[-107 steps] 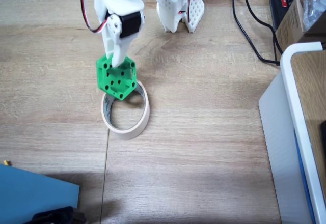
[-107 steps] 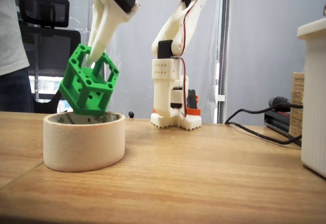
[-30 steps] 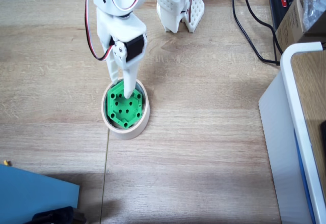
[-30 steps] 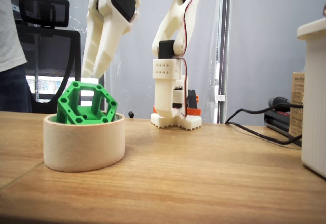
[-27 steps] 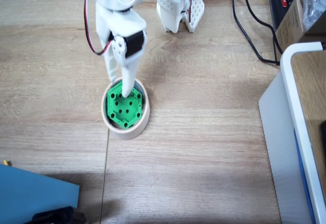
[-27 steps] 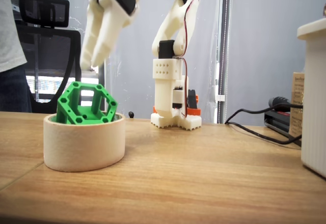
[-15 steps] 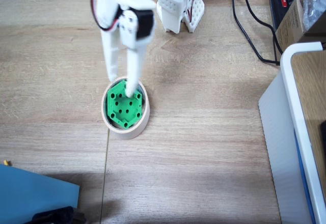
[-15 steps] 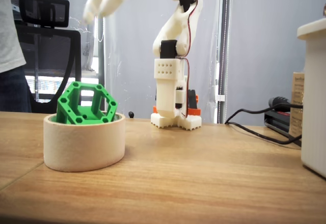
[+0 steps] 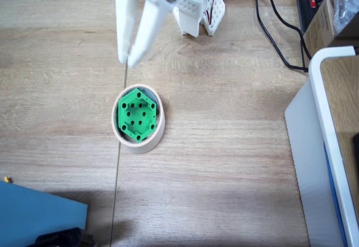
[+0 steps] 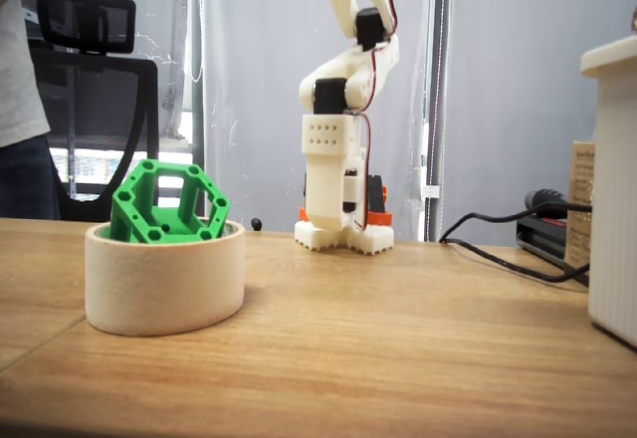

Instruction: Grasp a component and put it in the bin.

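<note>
Tabletop (image 9: 235, 163): pale wood grain; office chair and grey wall behind in a fixed view.
Component (image 9: 136, 115): bright green hexagonal block, hole-dotted top, open walls; probably light, rigid plastic, best pinched through a wall opening.
Place: sits inside the bin (image 9: 159, 130), a cream tape ring, top protruding.
End effector (image 9: 126, 62): fingers slightly apart, empty, above and beyond the bin.

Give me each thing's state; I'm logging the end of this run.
component: released, sitting inside the ring, top sticking above the rim.
bin: flat on the table, holding the block.
gripper: empty, fingers slightly apart, raised clear of the ring.
black cable: loose on the table.
</note>
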{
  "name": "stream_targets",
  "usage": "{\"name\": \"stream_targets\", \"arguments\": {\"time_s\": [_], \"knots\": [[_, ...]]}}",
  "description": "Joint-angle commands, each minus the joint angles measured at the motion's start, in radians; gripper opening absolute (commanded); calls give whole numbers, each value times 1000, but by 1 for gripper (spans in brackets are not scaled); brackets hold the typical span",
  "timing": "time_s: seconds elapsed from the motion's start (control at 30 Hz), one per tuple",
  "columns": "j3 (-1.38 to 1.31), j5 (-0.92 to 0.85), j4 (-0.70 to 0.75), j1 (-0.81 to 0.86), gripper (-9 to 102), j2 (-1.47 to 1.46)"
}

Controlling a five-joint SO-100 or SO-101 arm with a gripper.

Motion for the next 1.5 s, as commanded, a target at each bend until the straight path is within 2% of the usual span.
{"name": "stream_targets", "arguments": {"time_s": [0.0,0.3,0.57,1.03,1.47], "knots": [[55,8,-15,127,0,103],[348,-8,-17,437,1,235],[522,-8,-18,563,1,247],[752,-8,-11,560,1,457],[792,5,0,560,1,474]]}}
